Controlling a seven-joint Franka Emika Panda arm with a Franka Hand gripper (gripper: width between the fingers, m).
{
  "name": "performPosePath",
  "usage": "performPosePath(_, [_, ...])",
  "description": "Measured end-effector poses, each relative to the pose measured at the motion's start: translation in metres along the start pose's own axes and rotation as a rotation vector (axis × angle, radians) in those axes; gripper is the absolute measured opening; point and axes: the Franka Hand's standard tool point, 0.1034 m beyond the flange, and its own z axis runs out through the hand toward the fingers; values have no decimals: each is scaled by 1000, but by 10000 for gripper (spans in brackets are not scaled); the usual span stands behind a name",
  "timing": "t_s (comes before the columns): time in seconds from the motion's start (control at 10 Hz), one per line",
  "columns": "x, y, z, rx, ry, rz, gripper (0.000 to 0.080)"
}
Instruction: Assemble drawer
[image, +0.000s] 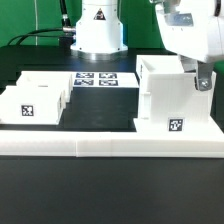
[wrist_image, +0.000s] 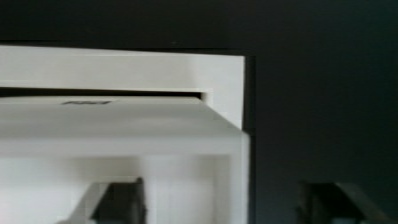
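The drawer's tall white shell (image: 168, 98) stands at the exterior view's right against the front rail, a square marker low on its front. Two open-top white trays (image: 33, 102) lie at the exterior view's left, one behind the other. My gripper (image: 203, 80) hangs over the shell's front wall at its top edge. In the wrist view the gripper (wrist_image: 228, 205) is open. Its dark fingers (wrist_image: 116, 200) stand wide apart on either side of the shell's white wall (wrist_image: 187, 160), with a dark gap on one side. It holds nothing.
A long low white rail (image: 110, 150) runs along the table's front. The marker board (image: 95, 80) lies flat between the trays and the shell. The robot's base (image: 97, 30) stands at the back, with cables behind it.
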Motion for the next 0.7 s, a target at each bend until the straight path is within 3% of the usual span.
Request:
performPosePath(0.1, [0,0,0,1,0,-2,579])
performPosePath(0.2, [0,-1,-1,1,0,-5,634])
performPosePath(0.4, [0,10,-15,-12,-9,-187,646])
performPosePath(0.7, [-2,33,-47,-64,-47,-391,649])
